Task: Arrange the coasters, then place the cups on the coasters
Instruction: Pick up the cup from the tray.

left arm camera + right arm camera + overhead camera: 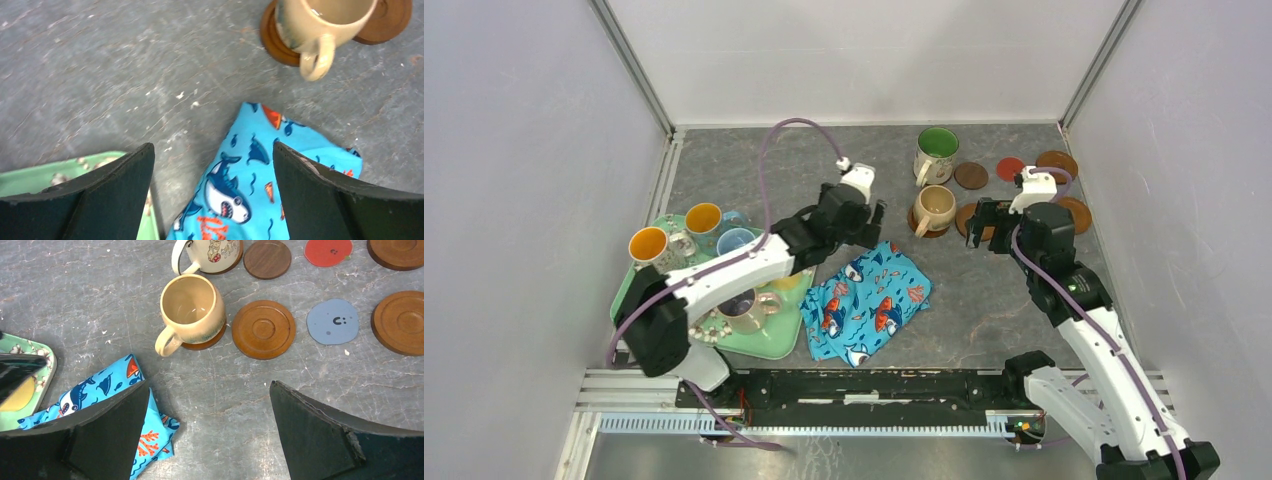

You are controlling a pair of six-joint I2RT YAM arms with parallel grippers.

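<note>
Roughly a quarter done, I would judge. At the far right of the worktop (994, 300), eight coasters (263, 329) lie in two rows of four: six brown, one red coaster (328, 251) and one blue-grey coaster (332, 321). That arranging looks finished.

A cream mug (936, 152) with a green inside stands on the leftmost coaster of the far row. A beige mug (192, 307) stands on the leftmost of the near row. Six coasters are bare.

The remaining cups (703, 217) crowd the green tray (774, 348) at the left. I count at least five there, but the left arm crosses above the tray and may hide more. A blue fish-print cloth (869, 300) lies between the tray and the coasters.

The left pincer (212, 147) hangs wide open and empty above the cloth's edge. The right pincer (209, 385) is also wide open, holding nothing, over bare worktop on the near side of the coasters.
</note>
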